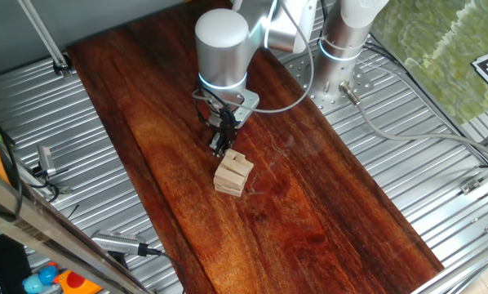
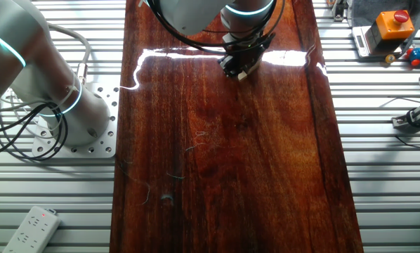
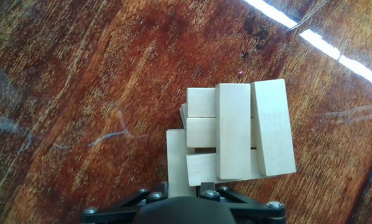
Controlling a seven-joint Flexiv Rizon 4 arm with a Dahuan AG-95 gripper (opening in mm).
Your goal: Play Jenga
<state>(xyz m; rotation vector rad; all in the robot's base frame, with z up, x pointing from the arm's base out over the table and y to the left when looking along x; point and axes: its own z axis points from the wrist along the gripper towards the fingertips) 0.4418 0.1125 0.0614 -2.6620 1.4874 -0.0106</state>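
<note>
We see the Jenga stack [image 1: 233, 172] near the middle of the dark wooden table [image 1: 326, 212], a few layers of pale blocks, with two long blocks [image 3: 254, 127] lying across the top (the right one slightly skewed). The gripper [image 1: 221, 144] hangs just beside the stack on its far-left side, fingers pointing down. In the hand view one block [image 3: 176, 163] reaches toward the fingers, but we cannot tell whether they are apart or closed on it; the other fixed view perhaps shows a pale block end at the gripper
</note>
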